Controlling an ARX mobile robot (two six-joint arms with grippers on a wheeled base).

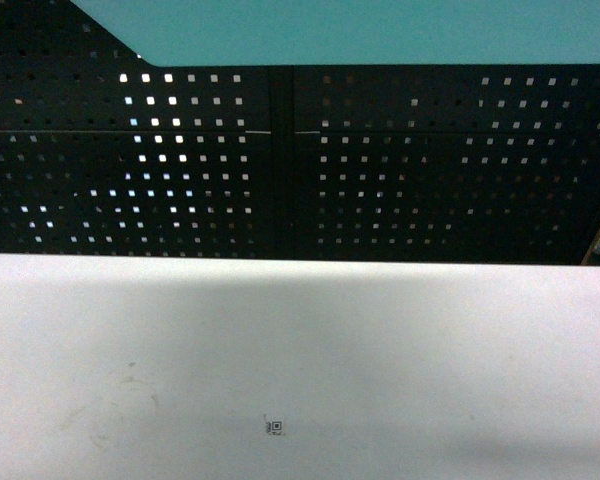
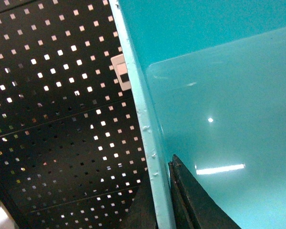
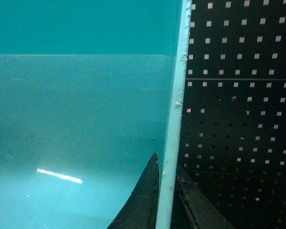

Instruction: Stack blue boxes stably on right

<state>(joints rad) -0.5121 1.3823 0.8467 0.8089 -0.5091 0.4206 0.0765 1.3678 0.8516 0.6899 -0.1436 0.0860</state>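
At twelve o'clock above the white surface (image 1: 300, 350), you are holding the light blue bin (image 1: 360, 30) aloft, left fingers (image 2: 190, 200) and right fingers (image 3: 145, 202) each clamping a rim; stacking is remaining.

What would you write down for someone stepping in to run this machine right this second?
Left gripper: shut on the left rim of the light turquoise bin.
Right gripper: shut on its right rim.
The bin is lifted; the head view shows only its underside at the top, above the white table and before the black pegboard.
Done: bin picked up with both arms.
Left: carry it right and stack it; no other blue bin is in view.
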